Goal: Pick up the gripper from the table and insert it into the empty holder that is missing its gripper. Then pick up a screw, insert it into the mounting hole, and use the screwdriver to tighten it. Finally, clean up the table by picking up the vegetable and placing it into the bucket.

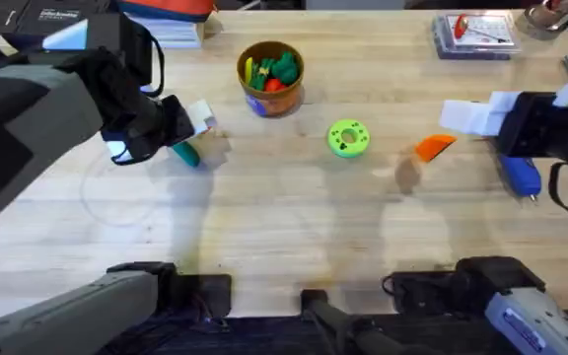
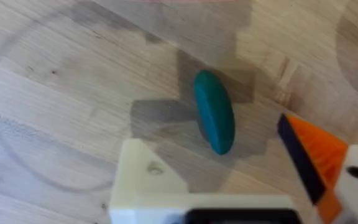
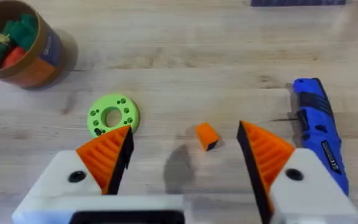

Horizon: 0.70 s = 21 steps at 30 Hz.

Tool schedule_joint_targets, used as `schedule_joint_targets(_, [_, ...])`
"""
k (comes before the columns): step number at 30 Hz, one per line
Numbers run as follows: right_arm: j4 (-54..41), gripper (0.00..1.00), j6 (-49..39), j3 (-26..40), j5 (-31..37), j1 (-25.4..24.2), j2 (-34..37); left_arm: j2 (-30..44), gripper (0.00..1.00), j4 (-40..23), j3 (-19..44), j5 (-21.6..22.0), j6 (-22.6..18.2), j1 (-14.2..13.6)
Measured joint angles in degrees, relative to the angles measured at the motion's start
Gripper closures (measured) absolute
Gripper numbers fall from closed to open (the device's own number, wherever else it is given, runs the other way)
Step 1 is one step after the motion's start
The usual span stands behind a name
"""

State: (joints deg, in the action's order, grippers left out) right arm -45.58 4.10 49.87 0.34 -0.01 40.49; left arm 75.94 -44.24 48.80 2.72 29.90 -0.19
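The left gripper (image 2: 241, 180) hangs low over the table (image 1: 284, 227), its jaws spread and holding nothing; of its 2 finger mounts, 1 carries an orange ribbed pad while the holder (image 2: 148, 180) on the other side is a bare white block. The vegetable (image 2: 214, 119) lies flat on the wood just ahead of that gap, touching neither side. The right gripper (image 3: 182, 168) is also wide open and empty, both orange pads in place, above the gripper (image 3: 206, 135), the small orange piece resting on the table between them. The screwdriver (image 3: 319, 134) lies just beside the right gripper's outer finger. The green disc (image 3: 112, 115) sits near the orange piece, and beyond it stands the bucket (image 1: 269, 77), holding yellow, red and green toys.
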Motion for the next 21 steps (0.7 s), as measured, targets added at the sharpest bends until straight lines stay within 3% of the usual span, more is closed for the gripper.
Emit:
schedule_joint_targets(1, [0.0,0.008,0.0,0.0,0.0,0.0,0.0,0.19,0.175,0.01,0.0,-0.19,0.37,0.0])
schedule_joint_targets(6, [0.0,0.008,0.0,0.0,0.0,0.0,0.0,-0.44,0.94,0.1,0.0,-0.58,1.05,0.0])
schedule_joint_targets(7, [0.0,0.008,0.0,0.0,-0.01,0.0,0.0,-0.61,0.84,0.05,0.0,-0.6,0.98,0.0])
schedule_joint_targets(12, [0.0,0.008,0.0,0.0,0.0,0.0,0.0,-2.72,0.075,-0.06,0.0,-1.35,-0.98,0.0])
schedule_joint_targets(14, [0.0,0.008,0.0,0.0,-0.02,0.0,0.0,-4.83,0.02,-0.6,0.0,-2.13,-3.47,0.0])
schedule_joint_targets(21, [0.0,0.008,0.0,0.0,-0.02,0.0,0.0,-18.13,0.015,-3.17,0.02,-7.11,-15.94,0.0])
